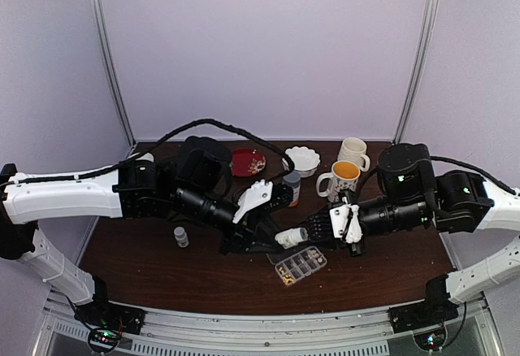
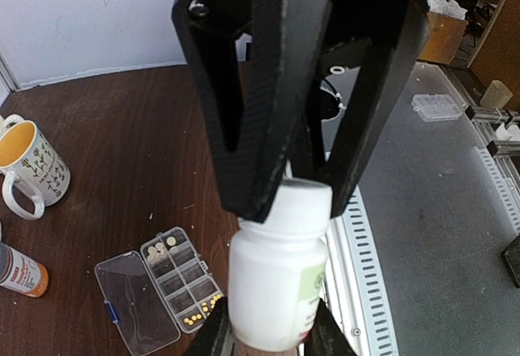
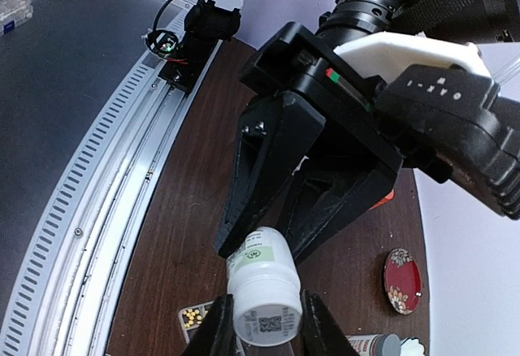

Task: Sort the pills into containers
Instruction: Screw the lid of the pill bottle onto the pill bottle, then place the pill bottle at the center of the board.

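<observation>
A white pill bottle (image 1: 292, 236) hangs level above the table between both arms. My left gripper (image 2: 302, 196) is shut on one end of it (image 2: 276, 279). My right gripper (image 3: 264, 325) is shut on the other end (image 3: 262, 299), a finger pressed to each side. Below and in front lies the clear organiser box (image 1: 301, 265), its containers open and its lid (image 2: 134, 306) folded flat. Tan-yellow pills (image 2: 201, 311) fill one corner compartment and white pills (image 2: 165, 247) another. A corner with yellow pills (image 3: 192, 317) shows beside my right fingers.
At the back stand a mug with a yellow inside (image 1: 342, 179), a white mug (image 1: 354, 152), a white bowl (image 1: 302, 159), a red dish (image 1: 248, 162) and an orange bottle with a grey cap (image 1: 292, 187). A small grey vial (image 1: 180, 236) stands to the left.
</observation>
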You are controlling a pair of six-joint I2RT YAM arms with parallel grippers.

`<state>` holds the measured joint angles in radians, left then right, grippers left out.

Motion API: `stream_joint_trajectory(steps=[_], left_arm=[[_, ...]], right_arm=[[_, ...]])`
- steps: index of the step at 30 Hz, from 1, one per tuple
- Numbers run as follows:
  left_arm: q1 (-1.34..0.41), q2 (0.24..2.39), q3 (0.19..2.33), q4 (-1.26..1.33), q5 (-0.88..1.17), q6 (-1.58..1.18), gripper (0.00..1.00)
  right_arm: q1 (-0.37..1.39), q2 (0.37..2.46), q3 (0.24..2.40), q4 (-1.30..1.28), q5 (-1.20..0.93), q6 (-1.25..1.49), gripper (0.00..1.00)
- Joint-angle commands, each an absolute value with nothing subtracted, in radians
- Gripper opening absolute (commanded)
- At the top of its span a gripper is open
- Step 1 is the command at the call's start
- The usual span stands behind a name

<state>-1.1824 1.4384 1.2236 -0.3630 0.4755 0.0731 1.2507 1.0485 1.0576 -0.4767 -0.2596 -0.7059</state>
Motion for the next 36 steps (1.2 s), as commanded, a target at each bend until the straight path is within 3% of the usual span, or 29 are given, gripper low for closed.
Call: stream_joint_trajectory(steps=[1, 7, 13, 25, 29, 32, 36], left_arm=[[-1.178, 1.436, 1.258, -0.338, 0.378, 0.088, 0.0], [-1.178, 1.396, 1.272, -0.351, 0.152, 0.172, 0.0], [-1.177, 1.353, 1.271, -0.322, 0.051, 0.238, 0.0], [-1.178, 1.338, 1.227, -0.26, 0.05, 0.219, 0.0], [-1.178, 1.328, 1.208, -0.267, 0.054, 0.193, 0.3], [-1.177, 1.301, 1.161, -0.259, 0.045, 0.177, 0.69], [-1.177, 1.26, 1.094, -0.248, -0.047, 0.139, 0.76]], right_arm=[[1.256, 1.062, 1.083, -0.379, -0.212, -0.448, 0.04], [1.256, 1.117, 1.14, -0.327, -0.154, 0.01, 0.0], [1.257, 1.108, 1.141, -0.313, -0.093, 0.267, 0.0], [1.254, 1.086, 1.136, -0.386, -0.046, 0.237, 0.0], [1.24, 1.074, 1.157, -0.533, 0.015, 0.132, 0.0], [1.181, 1.039, 1.131, -0.622, 0.028, 0.112, 0.0], [1.06, 1.02, 1.101, -0.736, 0.05, 0.171, 0.0]])
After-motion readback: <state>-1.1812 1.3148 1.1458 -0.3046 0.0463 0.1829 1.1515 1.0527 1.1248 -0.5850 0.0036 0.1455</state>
